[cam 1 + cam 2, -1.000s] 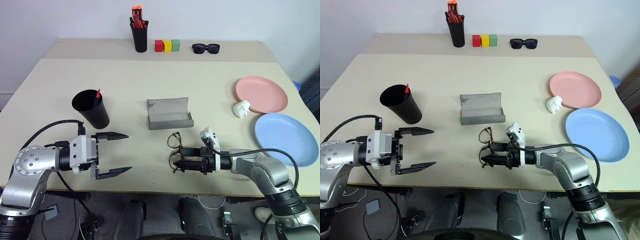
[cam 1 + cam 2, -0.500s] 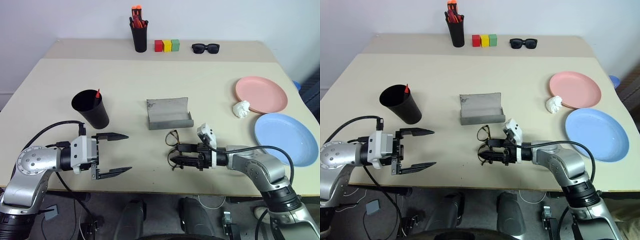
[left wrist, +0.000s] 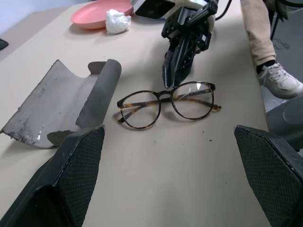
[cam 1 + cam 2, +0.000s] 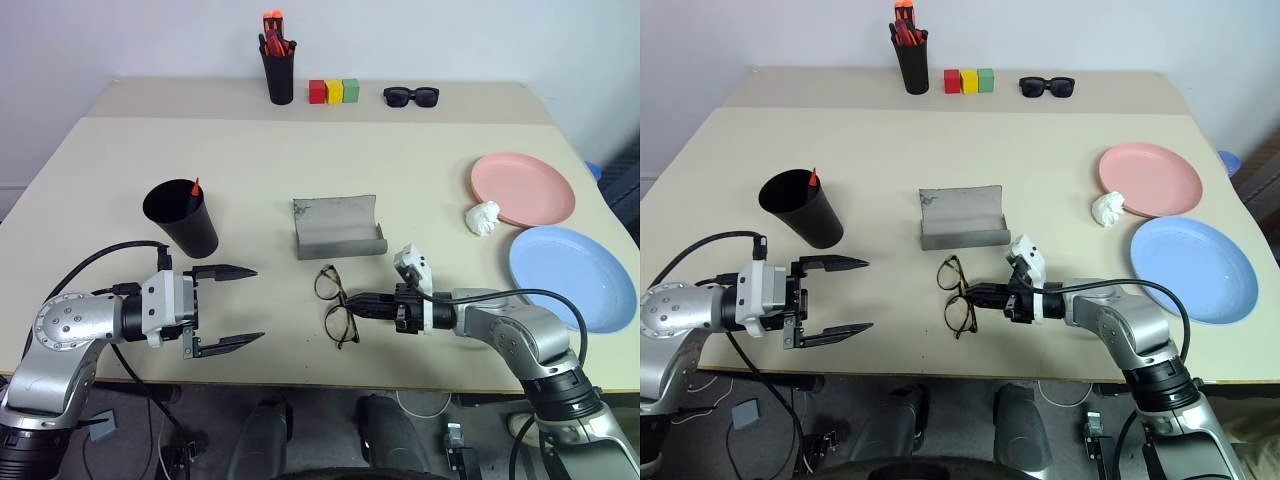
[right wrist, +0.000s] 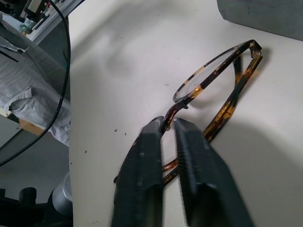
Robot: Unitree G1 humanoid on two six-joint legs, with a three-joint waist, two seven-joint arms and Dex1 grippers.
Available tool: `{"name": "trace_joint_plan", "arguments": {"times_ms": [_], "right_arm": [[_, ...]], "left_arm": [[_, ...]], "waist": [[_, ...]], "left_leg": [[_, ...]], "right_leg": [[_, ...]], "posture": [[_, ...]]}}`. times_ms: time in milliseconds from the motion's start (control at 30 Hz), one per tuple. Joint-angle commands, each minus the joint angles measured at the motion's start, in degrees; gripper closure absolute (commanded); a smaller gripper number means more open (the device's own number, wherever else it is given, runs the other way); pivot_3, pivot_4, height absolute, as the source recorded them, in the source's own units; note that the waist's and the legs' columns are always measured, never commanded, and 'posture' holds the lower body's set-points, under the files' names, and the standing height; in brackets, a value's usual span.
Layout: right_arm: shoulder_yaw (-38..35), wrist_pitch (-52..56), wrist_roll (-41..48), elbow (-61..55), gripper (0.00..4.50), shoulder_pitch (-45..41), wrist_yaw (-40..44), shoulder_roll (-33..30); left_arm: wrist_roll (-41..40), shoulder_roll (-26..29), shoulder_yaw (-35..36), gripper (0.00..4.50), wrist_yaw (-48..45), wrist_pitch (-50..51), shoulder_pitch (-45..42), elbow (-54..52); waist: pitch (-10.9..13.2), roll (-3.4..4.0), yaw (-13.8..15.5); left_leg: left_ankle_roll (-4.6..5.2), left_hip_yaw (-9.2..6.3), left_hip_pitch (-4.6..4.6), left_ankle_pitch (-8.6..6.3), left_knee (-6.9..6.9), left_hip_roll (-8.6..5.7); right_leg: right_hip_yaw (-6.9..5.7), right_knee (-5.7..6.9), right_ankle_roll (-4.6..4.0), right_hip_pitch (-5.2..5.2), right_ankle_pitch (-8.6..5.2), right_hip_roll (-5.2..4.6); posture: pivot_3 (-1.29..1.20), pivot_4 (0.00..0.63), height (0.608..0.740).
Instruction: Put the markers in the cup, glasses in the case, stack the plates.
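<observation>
The tortoiseshell glasses (image 4: 335, 303) rest on the table in front of the open grey case (image 4: 338, 228). My right gripper (image 4: 352, 298) points left and is shut on their bridge. In the right wrist view both fingers (image 5: 147, 156) pinch the frame (image 5: 213, 80). My left gripper (image 4: 225, 308) hangs open and empty by the black cup (image 4: 182, 215). A red marker tip (image 4: 195, 187) sticks out of that cup. The pink plate (image 4: 522, 188) and blue plate (image 4: 572, 276) lie side by side at the right.
A crumpled white wad (image 4: 484, 217) rests against the pink plate. Along the back edge stand a black pen pot (image 4: 279, 70) with orange pens, coloured blocks (image 4: 334, 91) and black sunglasses (image 4: 411, 96). A person's shoe (image 3: 279, 80) shows beyond the table edge.
The right gripper's fingers have closed on the glasses' bridge. The glasses have slid left and swung so both lenses show from above. The left arm has not moved.
</observation>
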Motion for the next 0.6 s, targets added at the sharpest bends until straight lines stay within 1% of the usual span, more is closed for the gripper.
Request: {"name": "trace_joint_plan", "arguments": {"times_ms": [33,333,400,500,600], "right_arm": [[0.10,-0.27,-0.14,-0.96,3.82,-0.82,0.70,0.14],[-0.03,1.18,-0.23,-1.64,3.82,-1.16,1.45,-0.54],[-0.92,-1.55,-1.76,-2.97,3.82,-1.19,-0.40,0.45],[-2.16,-2.00,-2.32,-5.51,3.82,-1.03,-3.80,1.27],[-4.02,-1.17,-2.44,-8.46,3.05,-0.03,-7.68,1.24]], "left_arm": [[-0.51,0.33,-0.51,0.00,0.80,-0.24,-0.01,-1.97],[-0.36,0.51,-0.97,0.00,1.51,-0.43,0.35,-1.70],[-0.26,0.46,-0.99,0.00,1.88,-0.18,0.44,-1.76],[-0.06,0.43,-1.20,0.00,2.22,-0.30,0.56,-1.63],[0.12,0.36,-1.59,0.00,2.70,-0.37,0.77,-1.64]], "waist": [[0.00,0.00,0.01],[0.00,0.00,0.01],[0.00,0.00,0.01],[0.00,0.01,0.01],[0.00,0.01,0.03]], "left_leg": [[0.00,0.00,0.00,0.00,0.00,0.00],[0.00,0.00,0.00,0.00,-0.02,0.00],[0.00,0.00,0.00,0.00,-0.02,0.00],[0.00,0.00,-0.02,0.00,-0.03,0.00],[-0.01,0.00,-0.04,0.00,-0.05,0.00]], "right_leg": [[0.00,0.00,0.00,0.00,0.00,0.00],[0.00,-0.01,-0.01,-0.01,-0.01,0.00],[0.00,-0.02,-0.01,-0.01,-0.01,0.00],[0.00,-0.02,-0.01,-0.04,-0.01,0.00],[0.00,-0.02,-0.01,-0.06,-0.01,0.00]], "posture": [[0.00,0.150,0.740],[0.00,0.150,0.740],[0.00,0.150,0.740],[0.00,0.150,0.740],[0.00,0.150,0.740]]}}
